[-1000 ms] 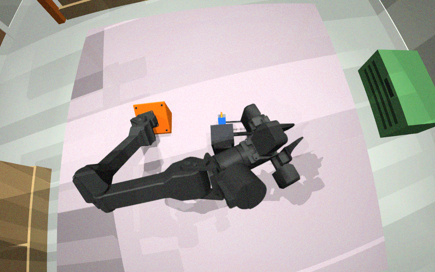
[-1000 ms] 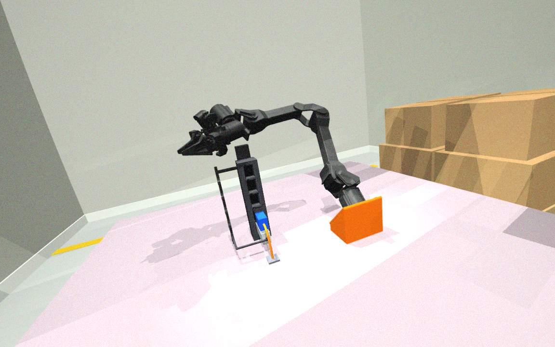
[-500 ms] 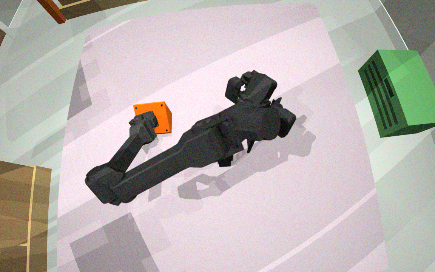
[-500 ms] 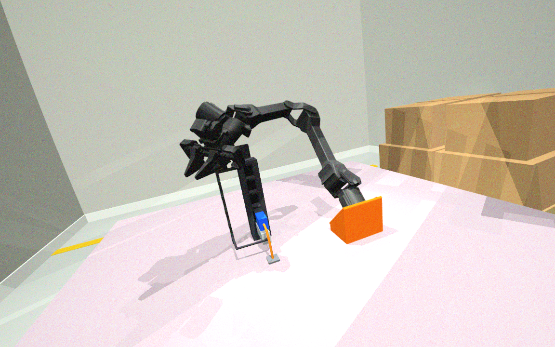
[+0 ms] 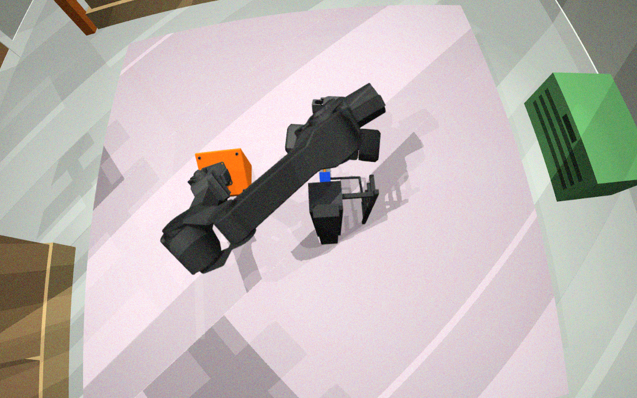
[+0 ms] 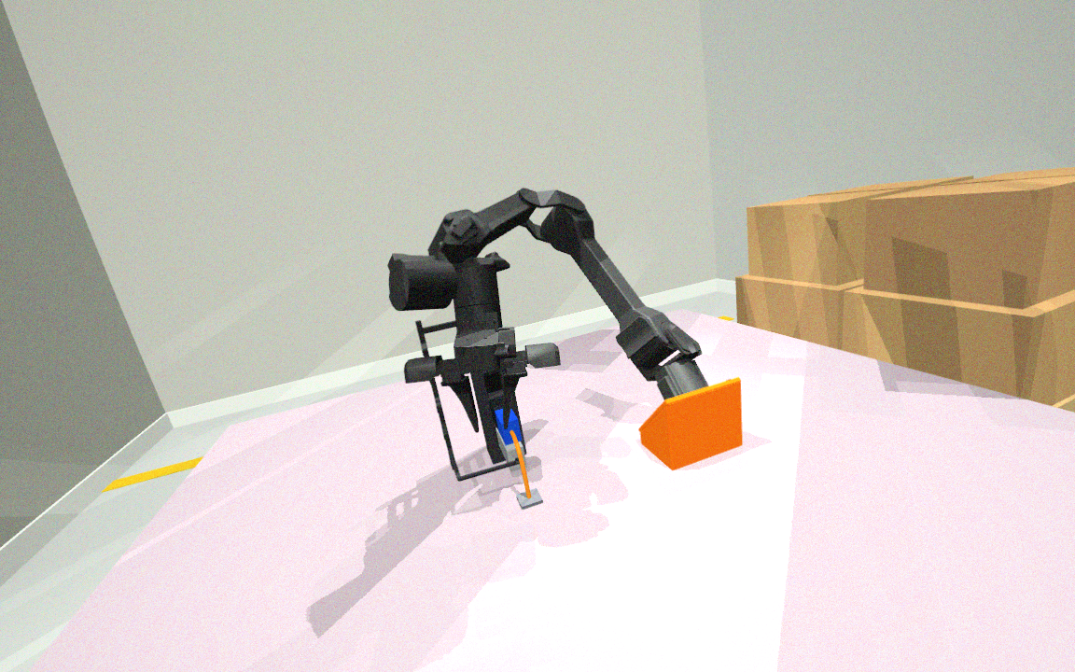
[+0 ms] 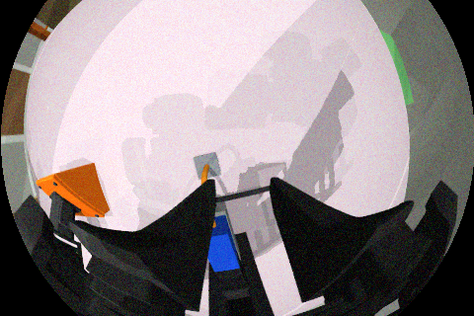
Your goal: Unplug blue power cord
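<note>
Beside blue plug [image 7: 223, 251]: open gripper [image 7: 243, 192]; power strip [image 5: 328, 213] below

Grey walls [image 6: 357, 125], pink mat [image 6: 858, 543], stacked cardboard boxes [image 6: 984, 267].
</note>
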Tool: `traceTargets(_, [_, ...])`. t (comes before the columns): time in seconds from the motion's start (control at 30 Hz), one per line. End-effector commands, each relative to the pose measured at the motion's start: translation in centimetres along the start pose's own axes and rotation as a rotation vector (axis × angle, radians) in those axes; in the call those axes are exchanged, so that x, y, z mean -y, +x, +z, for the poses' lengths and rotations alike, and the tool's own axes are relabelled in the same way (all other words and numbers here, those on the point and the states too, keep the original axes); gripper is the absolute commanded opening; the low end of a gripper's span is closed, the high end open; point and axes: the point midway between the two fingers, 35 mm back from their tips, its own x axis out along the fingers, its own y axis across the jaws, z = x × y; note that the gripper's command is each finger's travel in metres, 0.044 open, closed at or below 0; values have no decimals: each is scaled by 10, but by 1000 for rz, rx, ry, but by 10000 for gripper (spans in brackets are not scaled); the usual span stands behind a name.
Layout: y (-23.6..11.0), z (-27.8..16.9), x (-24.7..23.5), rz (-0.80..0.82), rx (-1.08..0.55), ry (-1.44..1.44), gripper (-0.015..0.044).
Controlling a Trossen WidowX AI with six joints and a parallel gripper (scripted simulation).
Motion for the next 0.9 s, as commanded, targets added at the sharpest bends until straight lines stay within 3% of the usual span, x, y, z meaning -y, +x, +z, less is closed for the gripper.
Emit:
traceTargets(0.0, [10,-17,-26,98,-260,-191,160])
traceTargets(0.87, [5,-36,-21,98,-261,-192,160])
